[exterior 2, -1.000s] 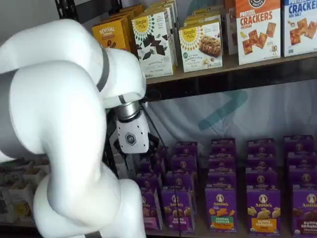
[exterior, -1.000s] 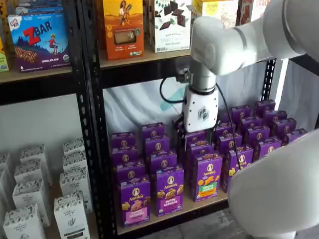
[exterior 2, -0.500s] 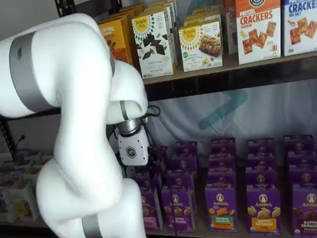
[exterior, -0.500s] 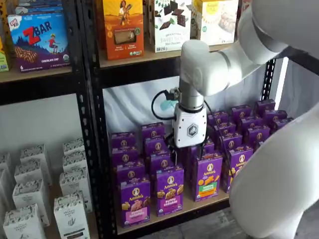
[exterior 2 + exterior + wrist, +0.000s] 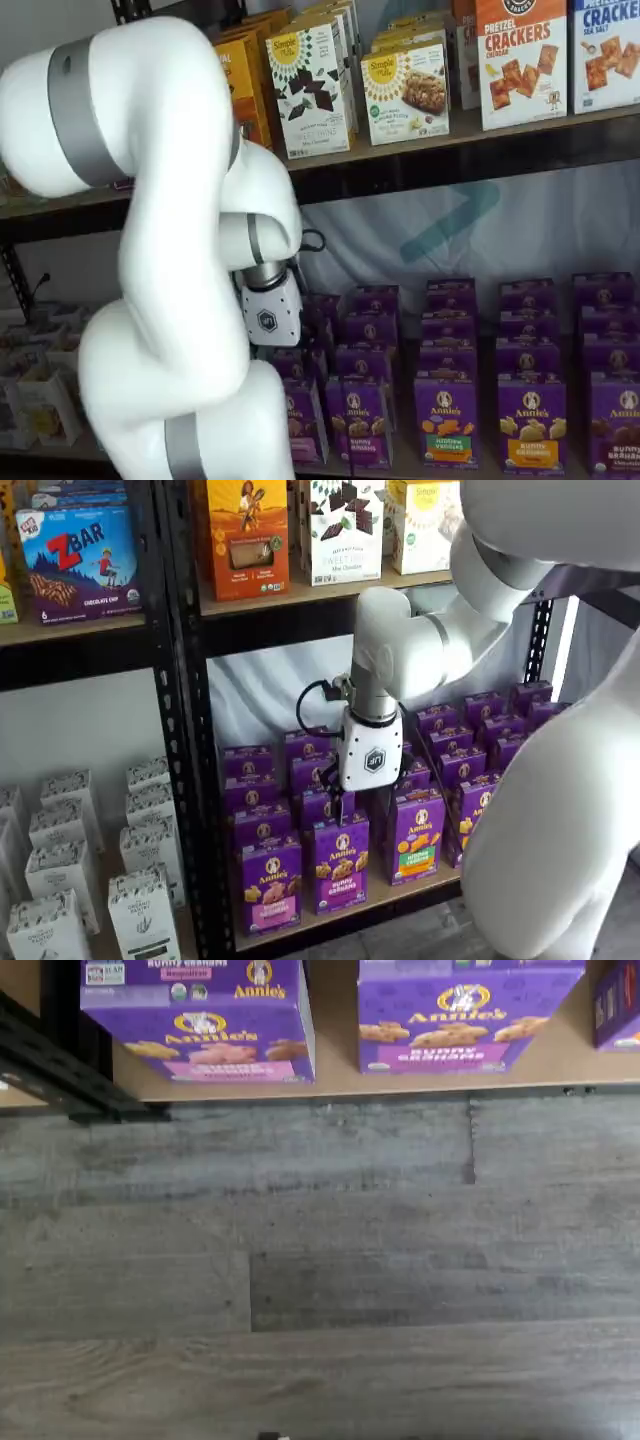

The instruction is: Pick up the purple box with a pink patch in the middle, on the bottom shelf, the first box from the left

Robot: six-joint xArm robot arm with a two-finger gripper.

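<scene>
The purple box (image 5: 270,884) stands upright at the front left of the bottom shelf (image 5: 405,892), a pink band across its lower front. In a shelf view the arm hides the left part of the purple box (image 5: 306,422). The wrist view looks down on the purple box (image 5: 200,1020) at the edge of the tan shelf board (image 5: 335,1075). My gripper (image 5: 364,806) hangs over the rows behind the front boxes, up and to the right of the purple box. Its black fingers stand open with nothing between them.
Beside the purple box stand a purple-label carton (image 5: 340,864) and a green-orange one (image 5: 417,836), with more purple cartons behind. A black rack post (image 5: 186,740) borders the left side. White cartons (image 5: 70,865) fill the neighbouring rack. Grey plank floor (image 5: 320,1280) lies below the shelf edge.
The gripper has moved left and slightly down along the purple cartons, towards the left columns. Its fingers have stayed open.
</scene>
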